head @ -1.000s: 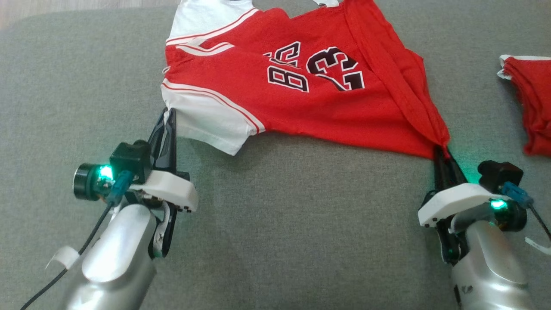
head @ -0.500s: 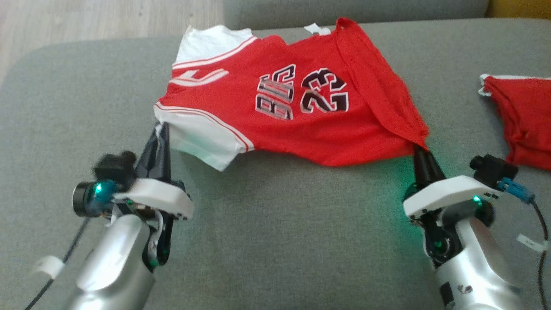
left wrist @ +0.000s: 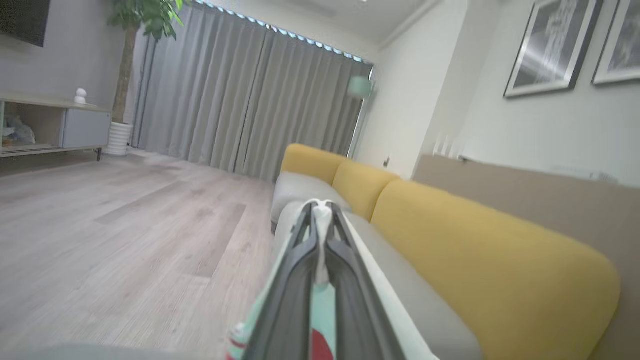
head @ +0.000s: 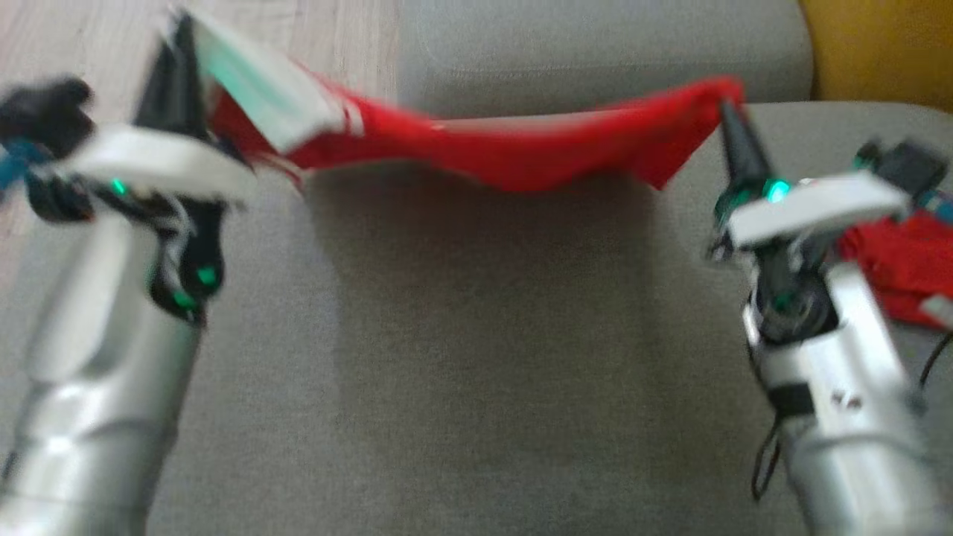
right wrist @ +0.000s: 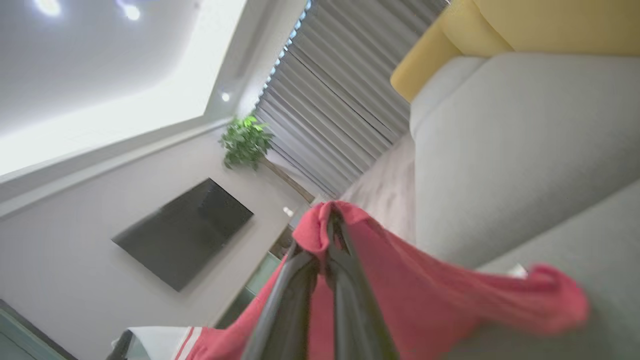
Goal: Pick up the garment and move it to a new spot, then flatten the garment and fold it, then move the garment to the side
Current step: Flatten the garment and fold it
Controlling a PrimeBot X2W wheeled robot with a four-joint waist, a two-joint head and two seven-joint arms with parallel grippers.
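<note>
Red-and-white garment [head: 514,152] stretched across the top of the frame, long axis left to right, white end pinched by left gripper [head: 177,45], red end pinched by right gripper [head: 728,119], above grey sofa [head: 476,350]

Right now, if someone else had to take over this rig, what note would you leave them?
Grippers: the left gripper is shut on the garment at its white sleeve edge; the right gripper is shut on a red corner of it.
Things: the garment hangs stretched between the two, apparently clear of the grey sofa seat; the head view is blurred. A second red cloth lies on the seat by the right arm.
Done: pick-up.
Left: set it down at a new spot, flatten, fold, move it aside.
</note>
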